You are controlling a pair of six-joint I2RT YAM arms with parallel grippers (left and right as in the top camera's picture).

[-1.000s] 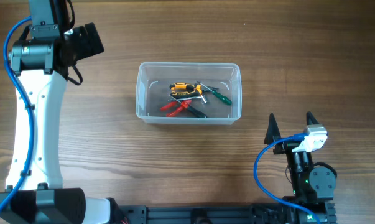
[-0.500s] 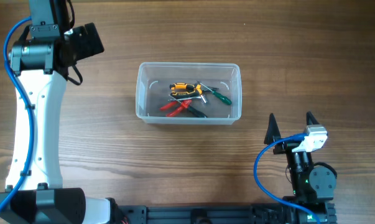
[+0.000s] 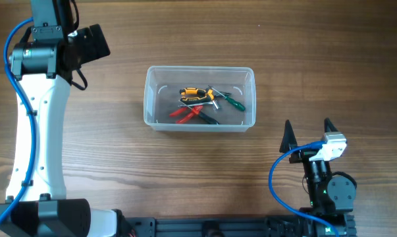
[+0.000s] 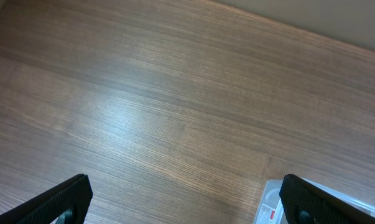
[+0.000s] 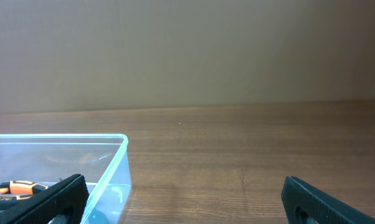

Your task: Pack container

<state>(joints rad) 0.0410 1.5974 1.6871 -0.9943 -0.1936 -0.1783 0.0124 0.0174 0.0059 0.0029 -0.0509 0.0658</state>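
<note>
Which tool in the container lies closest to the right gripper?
The green-handled screwdriver, at the container's end nearest the right gripper; the orange tool and red-handled pliers lie further toward the middle.

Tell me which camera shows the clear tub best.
Overhead: the whole tub shows from above, with the tools visible inside. The right wrist view catches only one corner, cut off by the frame. The left wrist view shows just a sliver of corner at the frame's bottom.

Container (image 3: 199, 122) on table (image 3: 152, 171), tools (image 3: 199, 104) inside it, left arm (image 3: 37, 131) to its left, right fingers (image 3: 290, 138) before and right of it.
</note>
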